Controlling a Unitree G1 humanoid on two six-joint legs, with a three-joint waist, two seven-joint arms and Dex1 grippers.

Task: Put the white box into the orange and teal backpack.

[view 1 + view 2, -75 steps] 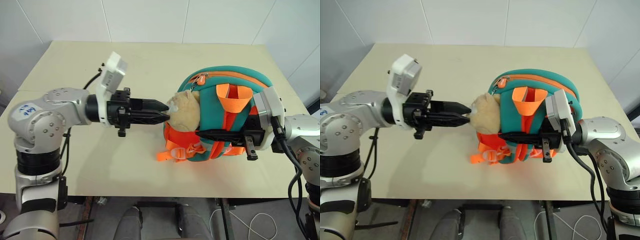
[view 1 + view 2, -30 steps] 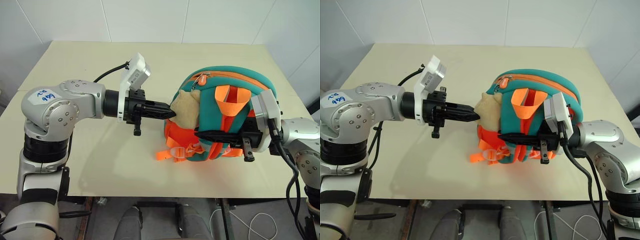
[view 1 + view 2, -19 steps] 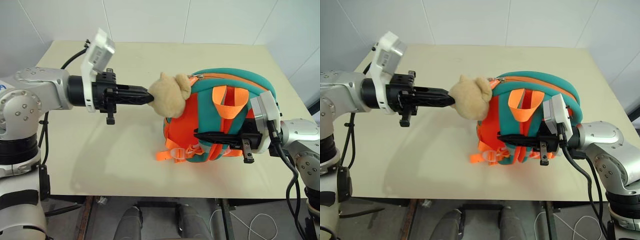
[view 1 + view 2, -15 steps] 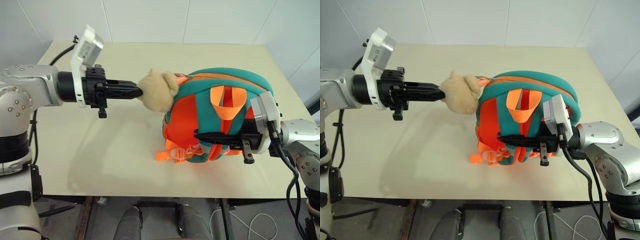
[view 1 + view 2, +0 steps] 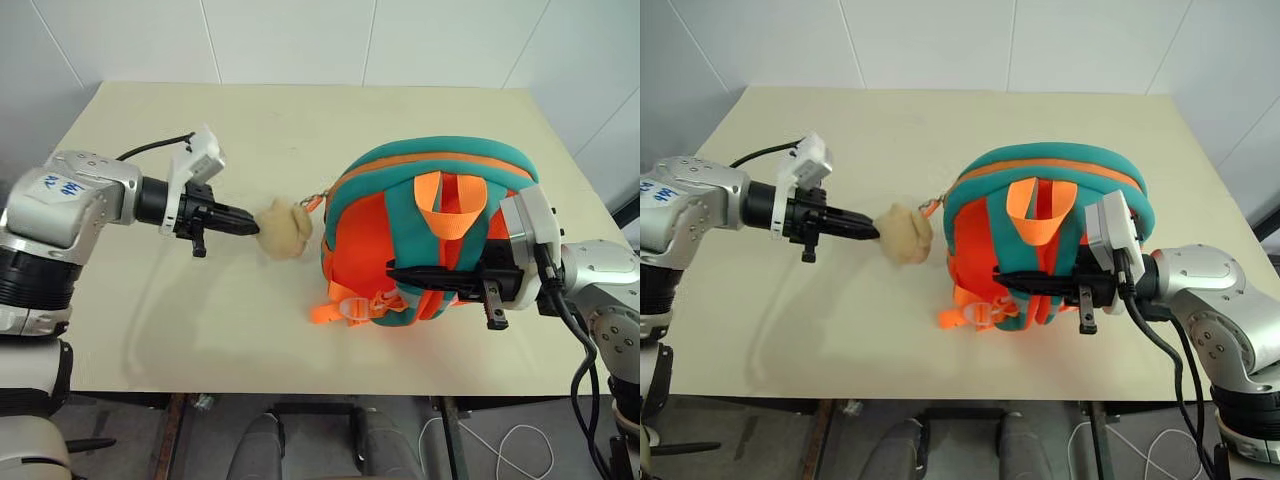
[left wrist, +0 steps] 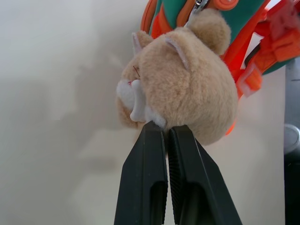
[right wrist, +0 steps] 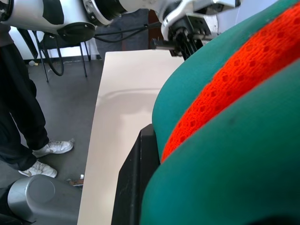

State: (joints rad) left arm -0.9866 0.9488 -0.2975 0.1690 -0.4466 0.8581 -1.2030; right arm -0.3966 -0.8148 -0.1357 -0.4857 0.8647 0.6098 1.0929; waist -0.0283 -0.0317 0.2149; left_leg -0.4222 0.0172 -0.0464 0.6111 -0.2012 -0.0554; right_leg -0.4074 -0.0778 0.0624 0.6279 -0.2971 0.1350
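The orange and teal backpack [image 5: 430, 200] stands upright on the right half of the table, its orange straps facing me. A tan plush toy [image 5: 285, 228] hangs off its left side by a short cord at the zipper. My left gripper [image 5: 250, 228] is shut on that toy's face, as the left wrist view shows with the toy [image 6: 187, 89] pinched at the gripper [image 6: 166, 129] tips. My right gripper [image 5: 395, 272] reaches leftward across the backpack's lower front, shut on its fabric [image 7: 234, 93]. The white box is out of view.
The beige table [image 5: 200, 330] has open surface left of and in front of the backpack. Its front edge runs just below both arms. In the right wrist view a person's legs [image 7: 18, 103] stand on the floor beyond the table's end.
My left gripper has drawn the plush toy out to the left and down toward the table, away from the backpack. The right gripper has held still on the backpack.
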